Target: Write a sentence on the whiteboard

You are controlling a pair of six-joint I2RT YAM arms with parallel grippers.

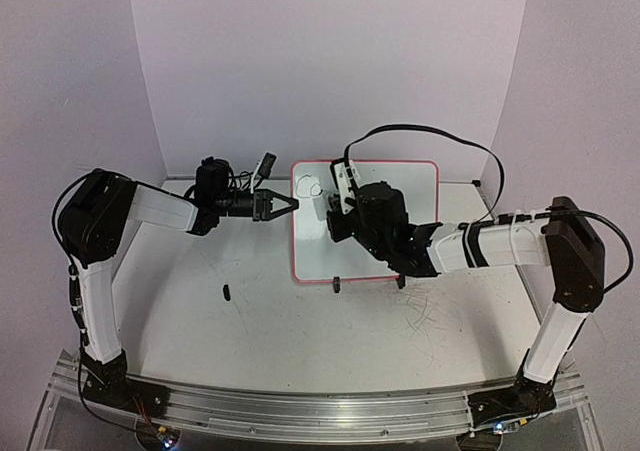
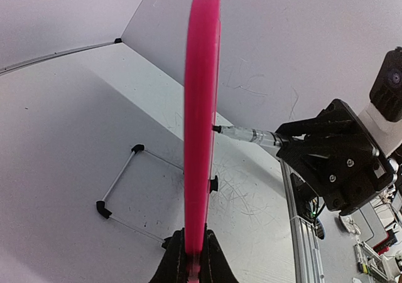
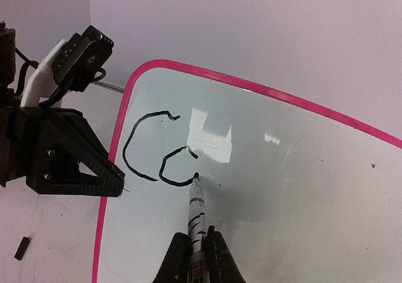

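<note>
Small glossy white whiteboard with pink frame (image 1: pixel 400 186) sits mid tabletop (image 1: pixel 250 311), long axis roughly left-right. Left gripper (image 1: pixel 283 206) pinches its left frame edge, arm reaching in low. Right gripper (image 3: pixel 196 245) is clamped on a striped marker pen (image 3: pixel 196 204). The tip touches the board at the end of the second of two black curved strokes (image 3: pixel 141 148), blank surface lies rightward, forearm angles in from the right.

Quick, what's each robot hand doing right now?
Left gripper: closed on the whiteboard edge.
Right gripper: closed on the marker.
</note>
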